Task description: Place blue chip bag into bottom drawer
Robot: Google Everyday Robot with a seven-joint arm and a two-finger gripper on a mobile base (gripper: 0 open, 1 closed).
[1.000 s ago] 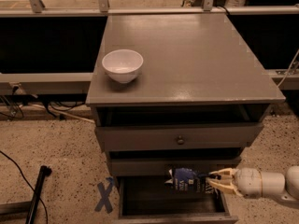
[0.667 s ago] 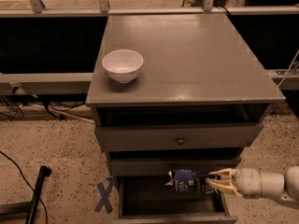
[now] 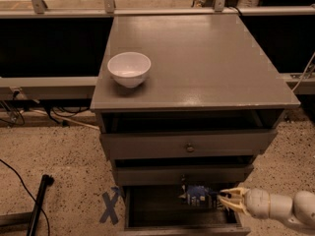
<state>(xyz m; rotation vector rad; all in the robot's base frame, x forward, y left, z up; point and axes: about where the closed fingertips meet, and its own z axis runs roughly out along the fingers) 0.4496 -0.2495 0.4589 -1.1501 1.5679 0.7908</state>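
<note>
— Blue chip bag (image 3: 197, 194): can you see where it is from your side?

— Yes. Start with the big grey-brown table (image 3: 206, 58). Under its top sit three drawers, and all of them are pulled out a little. The bottom drawer (image 3: 152, 208) is the deepest and stands out the farthest, with a dark inside. The bag is in that opening, towards the back and right of the middle, just under the front of the drawer above.

— And the robot?

— Its pale arm (image 3: 280, 208) comes in low from the right, over the drawer's right end. The hand (image 3: 222, 196) points left at the bag, just beside it. Its fingers (image 3: 231, 191) look spread apart to me, with nothing between them. I can't say for sure whether the tips touch the foil.

— Anything else about?

— A white bowl (image 3: 129, 69) stands upright on the table's left side, near the front edge. Down on the speckled floor, left of the drawer, there's a cross of blue tape (image 3: 109, 206).
</note>
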